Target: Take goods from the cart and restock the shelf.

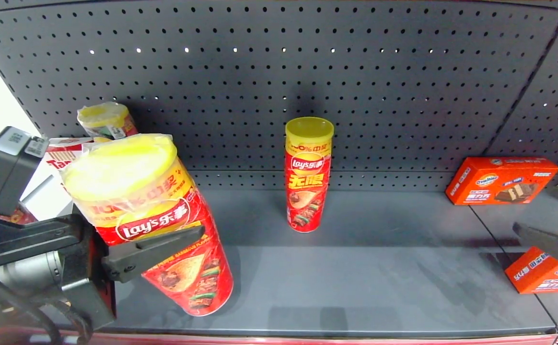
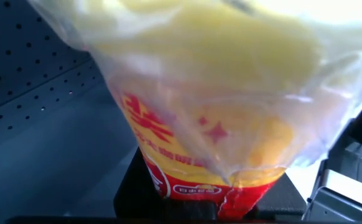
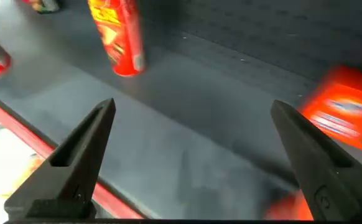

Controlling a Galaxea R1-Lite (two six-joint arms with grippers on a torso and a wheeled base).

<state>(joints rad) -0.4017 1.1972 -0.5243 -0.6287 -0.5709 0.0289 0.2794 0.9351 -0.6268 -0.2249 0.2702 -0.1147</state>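
A red chips can (image 1: 164, 225) with a yellow lid, wrapped in clear film, leans tilted over the front left of the dark shelf (image 1: 379, 278). My left gripper (image 1: 161, 230) is shut on its middle; one black finger (image 1: 154, 251) crosses its front, the other is hidden behind. Up close, the same can (image 2: 218, 124) bulges with film. A second chips can (image 1: 308, 177) stands upright at mid shelf near the pegboard, also seen as can (image 3: 116, 37). My right gripper (image 1: 532, 208) hovers open over the shelf's right side, gripper (image 3: 193, 106) holding nothing.
A third wrapped can (image 1: 108, 120) and a red-and-white pack (image 1: 65, 155) stand at the back left. An orange box (image 1: 499, 179) lies at the back right, another orange box (image 1: 540, 273) nearer the front. The perforated back panel (image 1: 279, 72) closes the rear.
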